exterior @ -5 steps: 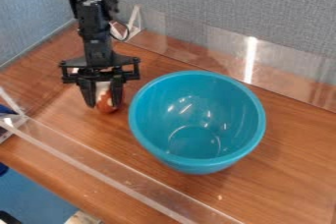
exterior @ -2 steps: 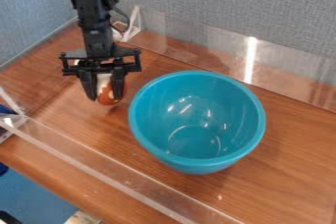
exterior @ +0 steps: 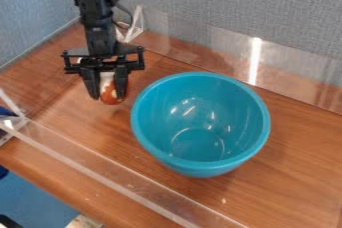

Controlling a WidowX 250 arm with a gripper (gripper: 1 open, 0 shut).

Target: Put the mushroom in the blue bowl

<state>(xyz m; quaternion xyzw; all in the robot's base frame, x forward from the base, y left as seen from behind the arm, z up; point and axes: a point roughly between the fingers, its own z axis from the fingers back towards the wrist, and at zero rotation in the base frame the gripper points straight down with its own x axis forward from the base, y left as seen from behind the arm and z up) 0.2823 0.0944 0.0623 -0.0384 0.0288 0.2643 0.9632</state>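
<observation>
The mushroom (exterior: 108, 94), small with a reddish-brown cap, hangs between the fingers of my black gripper (exterior: 107, 91), which is shut on it a little above the wooden table. The gripper hangs just left of the blue bowl (exterior: 202, 122), near its left rim. That teal-blue bowl sits upright on the table and its inside holds nothing.
The wooden table (exterior: 54, 92) has a clear plastic barrier (exterior: 80, 167) along its front edge and clear panels (exterior: 287, 67) at the back right. A grey fabric wall (exterior: 227, 2) stands behind. A white object (exterior: 7, 122) sits at the left edge.
The gripper has lifted the mushroom off the table and moved it slightly up and back. The bowl has stayed put.
</observation>
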